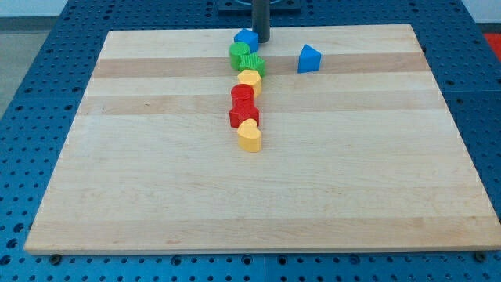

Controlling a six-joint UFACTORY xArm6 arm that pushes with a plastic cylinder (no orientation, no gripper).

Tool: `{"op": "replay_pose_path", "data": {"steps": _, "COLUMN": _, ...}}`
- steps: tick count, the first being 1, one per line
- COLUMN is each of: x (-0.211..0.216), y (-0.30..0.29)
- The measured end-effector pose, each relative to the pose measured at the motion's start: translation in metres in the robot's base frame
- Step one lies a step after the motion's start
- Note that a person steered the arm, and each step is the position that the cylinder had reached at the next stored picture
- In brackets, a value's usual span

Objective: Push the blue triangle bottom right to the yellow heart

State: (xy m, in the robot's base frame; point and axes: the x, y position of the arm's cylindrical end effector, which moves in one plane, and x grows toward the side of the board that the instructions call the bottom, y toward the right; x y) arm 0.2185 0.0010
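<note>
my tip (260, 41) is down at the view's top edge of the wooden board (156, 196), just right of centre; it is a bare dark rod, no jaws to open or close, and it has hold of nothing; the tip sits right beside a blue block (246, 37), touching or nearly so on that block's right side, i cannot tell which; that blue block heads a column of blocks running down the view; just below it a green block (239, 53), then a second green block (252, 65) with a ridged top, the two pressed together; under them a yellow block (250, 81), rounded, shape hard to make out; then a red block (243, 95) and a second red block (244, 114) stacked close in the line, touching each other; at the foot of the column the yellow heart (250, 136), touching the lower red block; and the blue triangle (309, 59) stands alone, off to the view's right of the column, level with the green blocks, apart from everything; it is to the right of and a little below my tip, with a clear gap between them; it is well apart from the yellow heart, which lies lower and to the view's left of it; around the board a blue perforated table (47, 47) shows.
</note>
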Motion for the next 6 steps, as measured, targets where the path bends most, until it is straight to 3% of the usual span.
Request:
{"op": "replay_pose_path", "data": {"steps": 2, "x": -0.020, "y": 0.037}}
{"op": "replay_pose_path", "data": {"steps": 3, "x": -0.012, "y": 0.101}}
{"op": "replay_pose_path", "data": {"steps": 4, "x": 0.019, "y": 0.129}}
{"op": "replay_pose_path", "data": {"steps": 6, "x": 0.047, "y": 0.113}}
